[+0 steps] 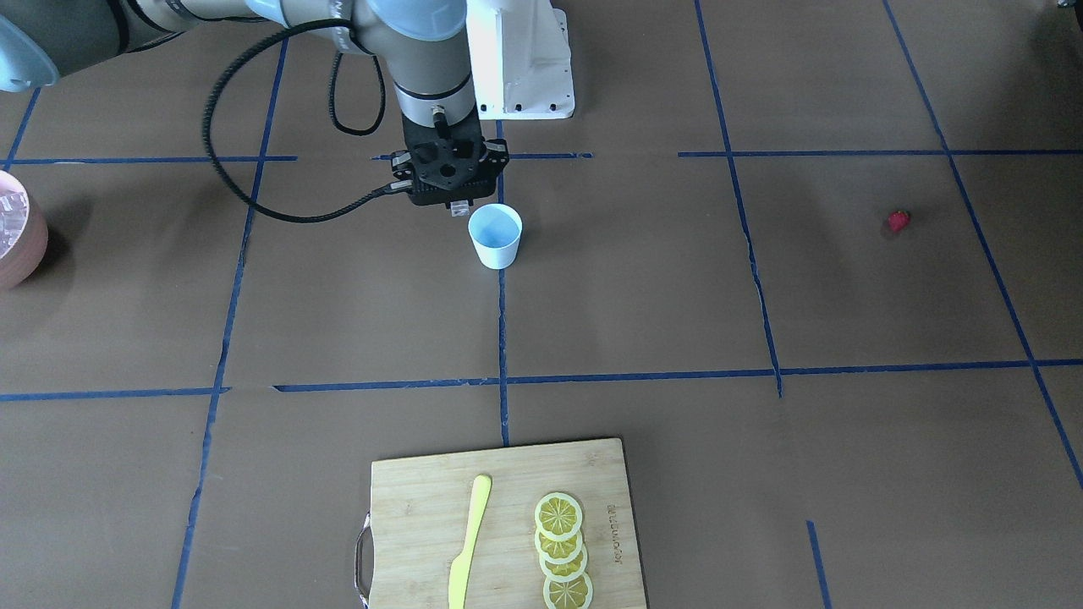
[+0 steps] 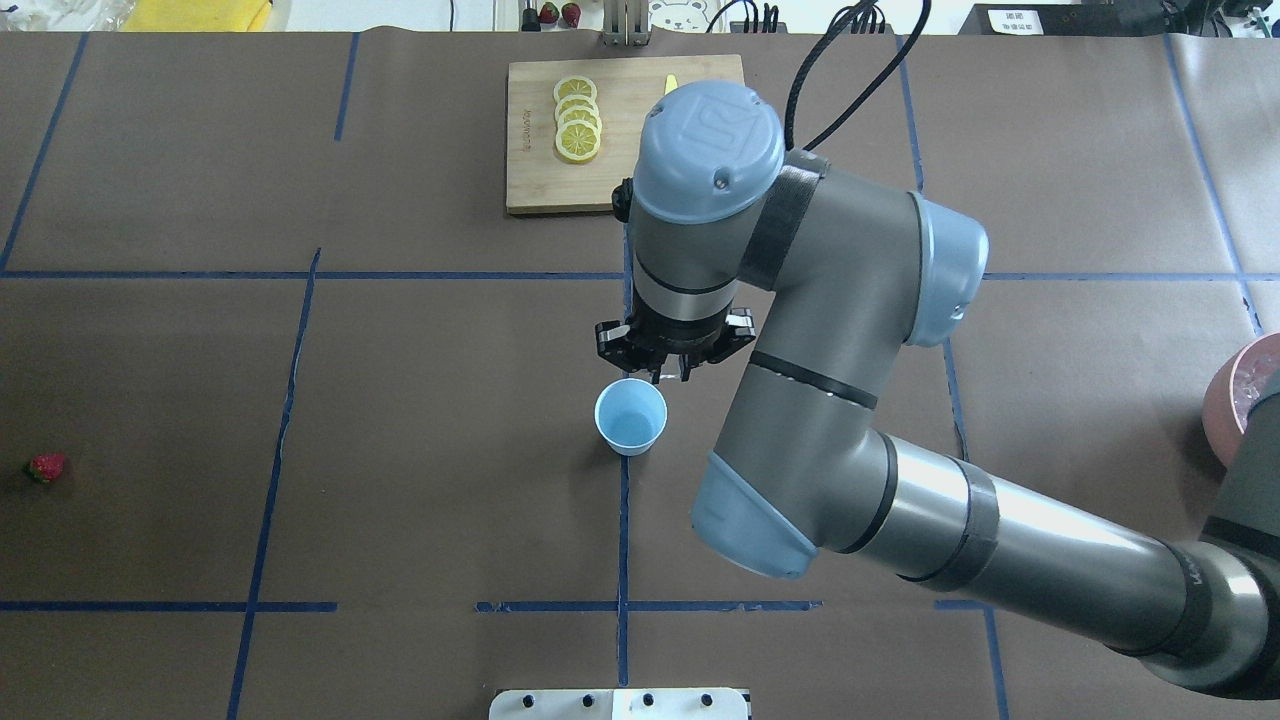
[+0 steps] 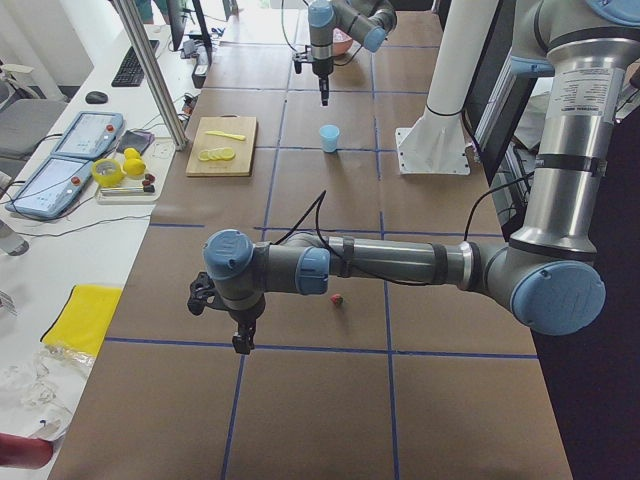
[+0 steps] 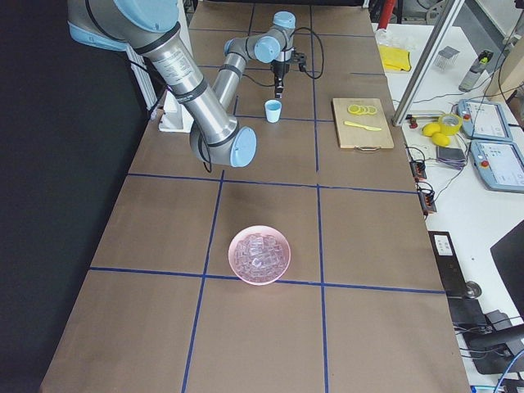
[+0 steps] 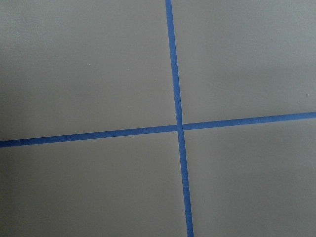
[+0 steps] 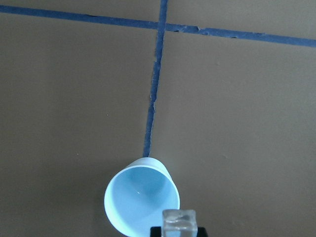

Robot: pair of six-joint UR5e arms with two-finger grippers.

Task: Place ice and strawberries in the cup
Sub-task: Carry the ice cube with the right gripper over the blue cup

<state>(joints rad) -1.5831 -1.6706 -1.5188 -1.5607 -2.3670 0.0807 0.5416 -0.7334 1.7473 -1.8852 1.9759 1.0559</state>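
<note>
Right claw point(image 1: 458, 205): I have it closed on one ice cube point(image 6: 178, 220), raised just beside the rim of the cup point(image 1: 496, 235), I judge to clear it before dropping. Cup upright, apparently empty. Strawberry point(image 1: 898, 221) well apart. Left claw point(image 3: 241, 345): I cannot tell its opening

Bright even light, soft shadows, wrist views perhaps slightly soft

Light blue cup point(image 1: 496, 237) stands upright, empty, at mid-table. One clear ice cube point(image 6: 179, 219) is held aloft just beside its rim. More ice point(image 4: 259, 254) fills a pink bowl point(image 4: 232, 255). Red strawberry point(image 1: 898, 222) lies well apart.
</note>
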